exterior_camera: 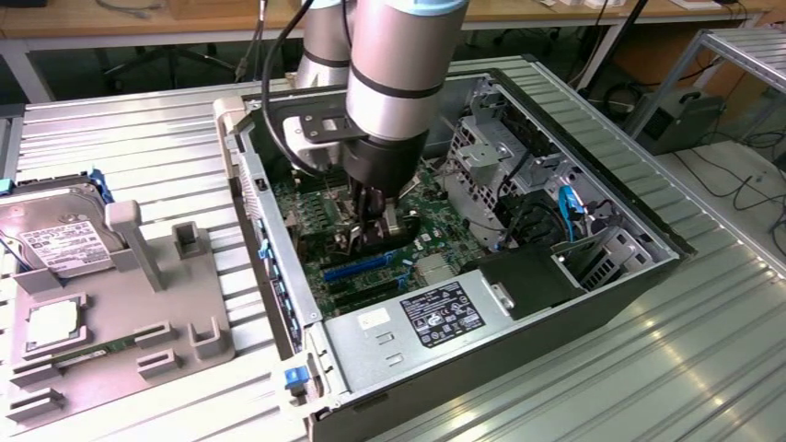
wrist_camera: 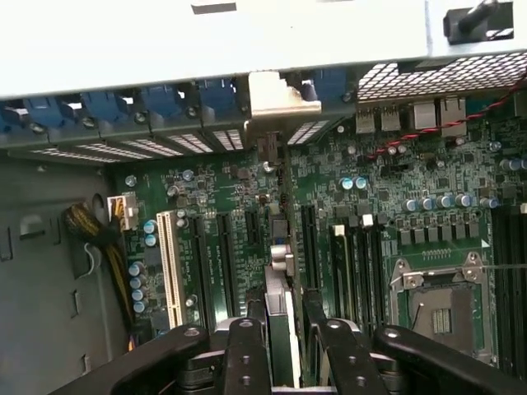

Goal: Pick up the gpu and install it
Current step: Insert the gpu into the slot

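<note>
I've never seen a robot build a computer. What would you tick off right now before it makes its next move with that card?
1. Card held: the pincer is closed on the gpu, edge-on between its fingers. Ok.
2. Card over the motherboard, inside the computer case. Ok.
3. Bracket end points toward the rear slot openings. Ok.
4. Card edge lined up with a slot: cannot tell.
5. Card fully seated: cannot tell.
6. Yellow cables lie off to the side of the card. Ok.

The gpu (wrist_camera: 282, 329), a thin dark card, stands on edge, seemingly over the motherboard slots
</note>
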You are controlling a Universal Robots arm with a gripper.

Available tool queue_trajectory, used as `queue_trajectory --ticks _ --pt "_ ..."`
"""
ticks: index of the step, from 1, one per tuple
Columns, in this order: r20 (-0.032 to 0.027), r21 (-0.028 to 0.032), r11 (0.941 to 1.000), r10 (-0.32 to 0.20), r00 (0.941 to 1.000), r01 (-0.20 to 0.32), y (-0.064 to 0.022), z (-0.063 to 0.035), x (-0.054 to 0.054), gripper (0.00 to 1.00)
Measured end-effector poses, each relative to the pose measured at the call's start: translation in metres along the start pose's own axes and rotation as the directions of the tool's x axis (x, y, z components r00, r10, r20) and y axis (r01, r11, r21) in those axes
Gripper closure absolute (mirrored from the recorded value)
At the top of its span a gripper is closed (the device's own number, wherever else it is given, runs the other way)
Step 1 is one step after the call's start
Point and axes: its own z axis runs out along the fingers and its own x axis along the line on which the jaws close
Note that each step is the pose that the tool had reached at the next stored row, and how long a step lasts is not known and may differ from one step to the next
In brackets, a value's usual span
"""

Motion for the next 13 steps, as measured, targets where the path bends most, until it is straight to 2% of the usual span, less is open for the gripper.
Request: queue_trajectory --ticks 5,11,12,13 --pt "0.0027 -0.0001 1.0000 -0.004 1.0000 0.004 0.0000 0.0073 0.000 0.71" --pt "0.0037 0.0025 0.9996 -0.028 0.9996 0.028 -0.0001 0.0120 0.000 0.71" --pt "0.0060 0.0023 0.9995 -0.032 0.9995 0.032 0.0000 0.0130 0.000 0.71" --pt "0.0111 0.0018 0.9994 -0.035 0.9993 0.035 -0.0001 0.0146 0.000 0.71"
